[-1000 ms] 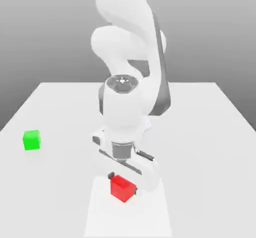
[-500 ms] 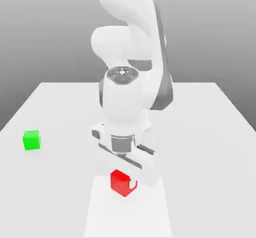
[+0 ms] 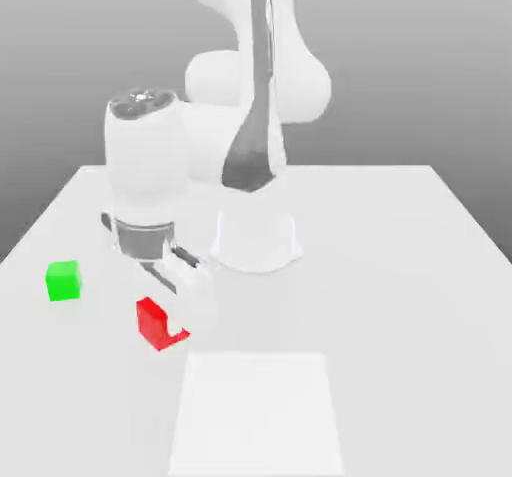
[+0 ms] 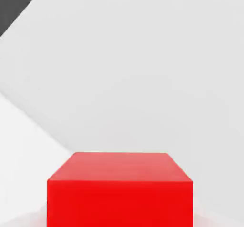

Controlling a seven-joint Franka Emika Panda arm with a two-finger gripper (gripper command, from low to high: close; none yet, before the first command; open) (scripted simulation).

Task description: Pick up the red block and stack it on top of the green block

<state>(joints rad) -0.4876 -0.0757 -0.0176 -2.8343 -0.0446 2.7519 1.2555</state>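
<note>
One red block, rigid, smooth, likely light, I hold clamped in the hand across opposite faces.

Red block tilted, off table; green block resting apart.

We see the red block in plain bright red, unpatterned, and the green block in plain bright green. The arm is glossy white with grey bands; its pincer is white. The counter is plain white, against a grey backdrop.
</note>
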